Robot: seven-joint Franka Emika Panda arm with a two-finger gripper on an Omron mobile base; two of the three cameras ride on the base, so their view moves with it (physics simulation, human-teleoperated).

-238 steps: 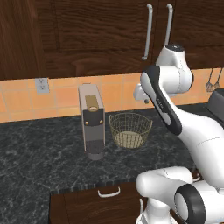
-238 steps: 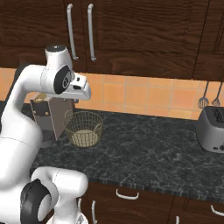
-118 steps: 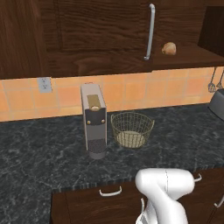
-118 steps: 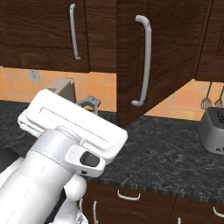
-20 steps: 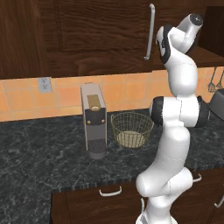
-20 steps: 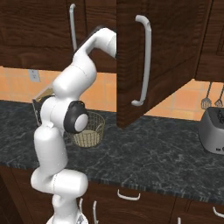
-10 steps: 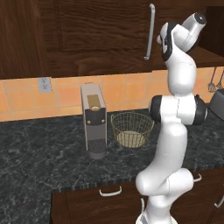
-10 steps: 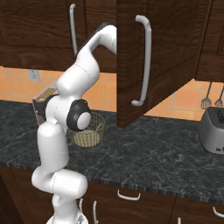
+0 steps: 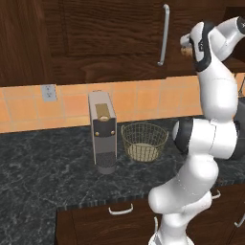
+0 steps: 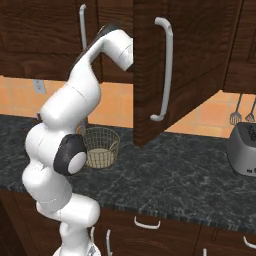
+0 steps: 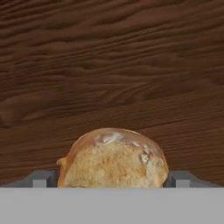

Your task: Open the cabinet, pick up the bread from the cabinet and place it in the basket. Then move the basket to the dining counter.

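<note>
Brown wood is all around the bread [image 11: 113, 158], because the roll is being carried out of the cabinet [image 10: 200, 60], whose door is hanging open. The claw [image 11: 113, 179] is closed with one finger tip [image 11: 41, 178] on each side of the roll — so it is squeezing the roll and holding it. The arm is reaching up high to do this. The basket [image 9: 144, 141] is waiting down on the black bench [image 9: 43, 167], next to the grey coffee machine [image 9: 103, 131]. Half a second ago the arm was already up here — it is drawing back out with the roll now.
</note>
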